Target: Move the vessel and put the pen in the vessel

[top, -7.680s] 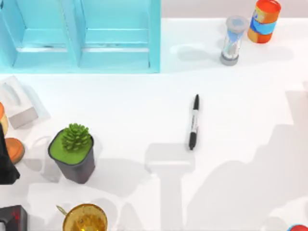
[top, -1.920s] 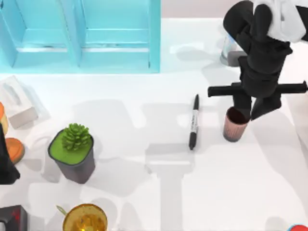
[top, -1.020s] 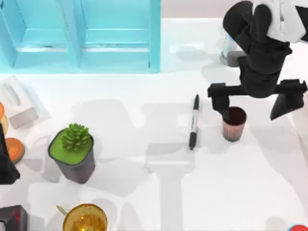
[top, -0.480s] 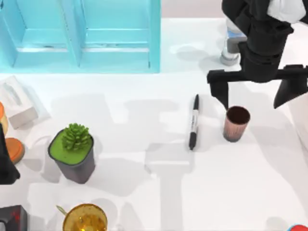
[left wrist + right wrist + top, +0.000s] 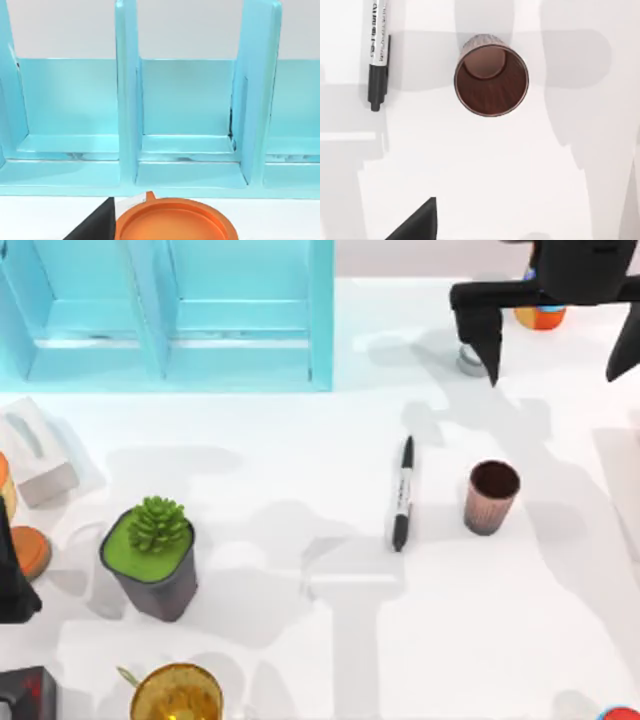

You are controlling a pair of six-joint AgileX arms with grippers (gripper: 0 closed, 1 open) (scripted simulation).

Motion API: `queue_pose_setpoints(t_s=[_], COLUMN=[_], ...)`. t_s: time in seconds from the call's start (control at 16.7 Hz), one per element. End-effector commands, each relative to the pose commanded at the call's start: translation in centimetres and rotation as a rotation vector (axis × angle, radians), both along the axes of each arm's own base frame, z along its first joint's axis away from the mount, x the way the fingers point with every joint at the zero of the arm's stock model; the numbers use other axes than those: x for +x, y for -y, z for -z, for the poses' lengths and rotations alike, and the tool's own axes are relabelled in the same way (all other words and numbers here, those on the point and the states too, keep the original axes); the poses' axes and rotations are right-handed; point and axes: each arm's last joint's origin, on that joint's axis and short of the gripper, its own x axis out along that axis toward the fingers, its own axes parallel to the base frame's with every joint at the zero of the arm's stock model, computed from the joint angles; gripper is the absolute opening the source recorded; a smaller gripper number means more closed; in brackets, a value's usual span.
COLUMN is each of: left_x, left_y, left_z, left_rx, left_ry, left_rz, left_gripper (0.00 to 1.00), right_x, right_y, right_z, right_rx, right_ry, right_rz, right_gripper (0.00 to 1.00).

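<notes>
The right gripper (image 5: 555, 355) has risen clear of the small copper-brown ribbed tumbler cup (image 5: 491, 497) since half a second ago and now hangs over the desk's far right, its fingers (image 5: 487, 343) spread wide and holding nothing. The cup stays where it was set down, upright on the white desk (image 5: 300, 660), just beside the slim marker pen with black cap and white-grey barrel (image 5: 402, 493), which lies flat to the cup's left (the two are close but apart). In the right wrist view the cup's (image 5: 491, 80) dark mouth gapes upward with the pen (image 5: 378, 47) alongside. Bare desk lies open around both. A turquoise shelf unit (image 5: 170, 315) stands along the far left edge, a potted green succulent (image 5: 152, 555) near left. The left arm (image 5: 14, 585) sits parked at the left edge, and whether its fingers are open cannot be told.
</notes>
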Motion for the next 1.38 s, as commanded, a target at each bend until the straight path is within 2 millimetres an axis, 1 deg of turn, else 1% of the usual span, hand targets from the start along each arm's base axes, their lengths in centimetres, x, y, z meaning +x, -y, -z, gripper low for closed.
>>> queue_pose_setpoints(t_s=[0.12,0.18,0.42,0.54,0.66,0.78,0.84,0.96,1.02,1.14,1.26,1.38], left_x=[0.0,0.0,0.0,0.0,0.0,0.0,0.0,0.0,0.0,0.0,0.0,0.0], left_y=[0.0,0.0,0.0,0.0,0.0,0.0,0.0,0.0,0.0,0.0,0.0,0.0], left_z=[0.0,0.0,0.0,0.0,0.0,0.0,0.0,0.0,0.0,0.0,0.0,0.0], left_rx=[0.000,0.000,0.000,0.000,0.000,0.000,0.000,0.000,0.000,0.000,0.000,0.000], left_ry=[0.000,0.000,0.000,0.000,0.000,0.000,0.000,0.000,0.000,0.000,0.000,0.000], left_rz=[0.000,0.000,0.000,0.000,0.000,0.000,0.000,0.000,0.000,0.000,0.000,0.000], left_gripper=[1.00,1.00,1.00,1.00,1.00,1.00,1.00,1.00,1.00,1.00,1.00,1.00], right_x=[-0.4,-0.4,-0.6,-0.3,0.4,1.3,2.0,3.1,3.3,3.1,2.9,2.9], right_y=[0.2,0.3,0.1,0.0,-1.2,-3.4,-4.7,-7.5,-8.9,-11.2,-12.5,-12.8], right_z=[-1.0,-1.2,-1.3,-1.1,-0.3,1.4,2.8,7.0,8.8,11.4,12.8,13.2], right_rx=[0.000,0.000,0.001,-0.010,-0.026,-0.038,-0.050,-0.089,-0.109,-0.127,-0.131,-0.131], right_ry=[0.001,0.002,0.005,0.013,0.019,0.020,0.016,-0.013,-0.022,-0.023,-0.020,-0.019], right_rz=[0.001,0.001,-0.003,0.007,0.024,0.046,0.062,0.093,0.101,0.116,0.145,0.154], right_gripper=[1.00,1.00,1.00,1.00,1.00,1.00,1.00,1.00,1.00,1.00,1.00,1.00])
